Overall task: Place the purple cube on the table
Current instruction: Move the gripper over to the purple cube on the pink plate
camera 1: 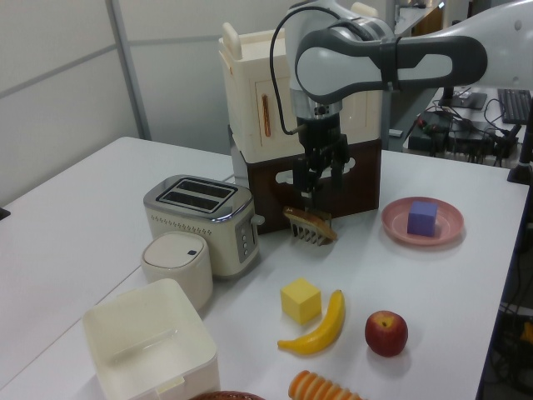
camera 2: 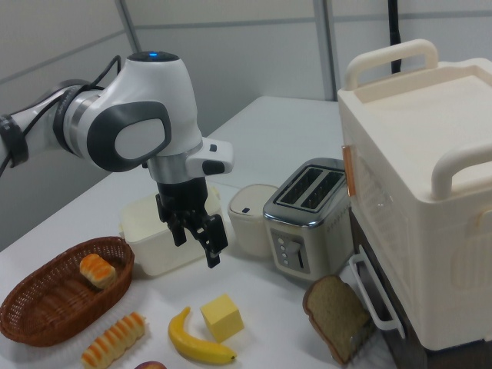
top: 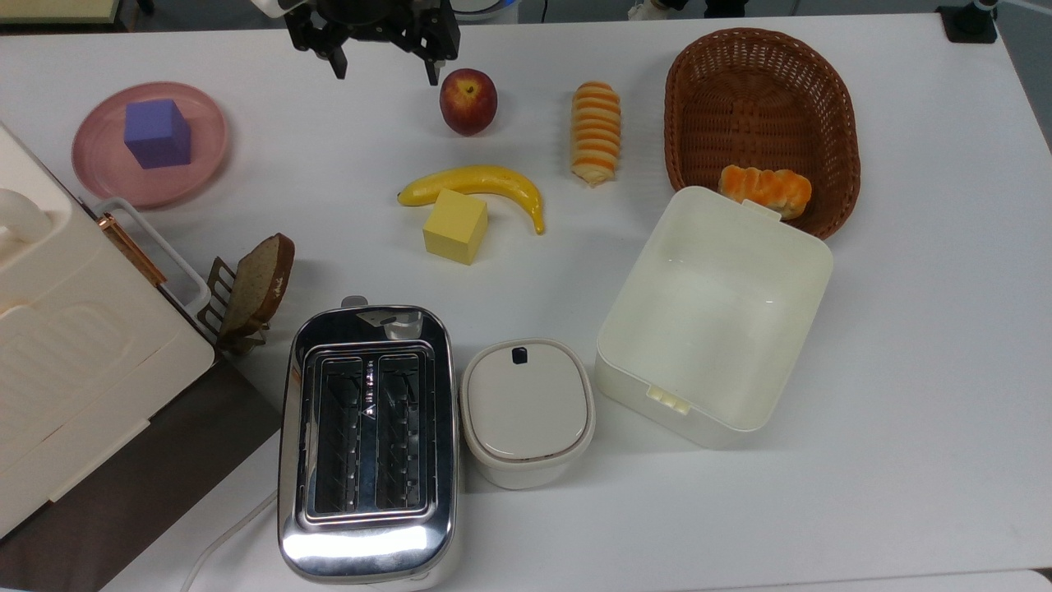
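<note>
The purple cube (top: 156, 133) rests on a round pink plate (top: 107, 168) at the top view's far left; in the left view the purple cube (camera 1: 422, 218) stands on the plate (camera 1: 393, 225) at the right. My gripper (top: 385, 72) hangs open and empty above the white table (top: 904, 329) at the top view's upper edge, well to the right of the plate and just left of a red apple (top: 468, 100). The gripper (camera 1: 320, 180) is seen high over the table in the left view, and in the right view the gripper (camera 2: 197, 247) points down.
A banana (top: 477, 181) and yellow cube (top: 454, 225) lie mid-table, with a striped bread roll (top: 596, 131), wicker basket (top: 830, 107), open white box (top: 715, 312), lidded pot (top: 526, 407), toaster (top: 367, 436), a bread slice in a rack (top: 255, 284) and a big cream cabinet (top: 57, 345).
</note>
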